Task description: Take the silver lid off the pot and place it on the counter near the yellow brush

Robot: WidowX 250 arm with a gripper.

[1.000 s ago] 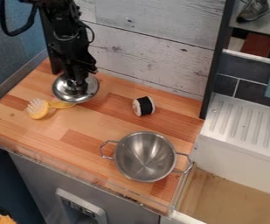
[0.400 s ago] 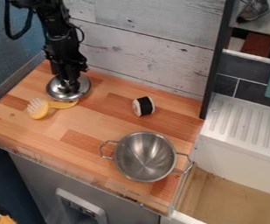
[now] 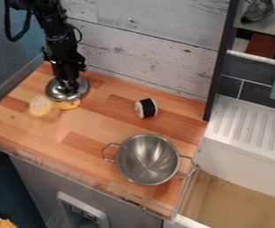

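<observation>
Right under the gripper (image 3: 70,87), metal lid (image 3: 66,96)

At far left, the gripper (image 3: 69,88) hides the middle of the metal lid (image 3: 51,91). Nearer, the yellow brush (image 3: 40,106) is blurred. The top edge cuts off the arm (image 3: 55,33).

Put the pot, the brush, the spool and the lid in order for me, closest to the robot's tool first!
Nearest to the tool:
1. Lid, right under it.
2. Brush, just below the lid, toward the picture's left.
3. Spool, off to the right.
4. Pot, lower right.
</observation>
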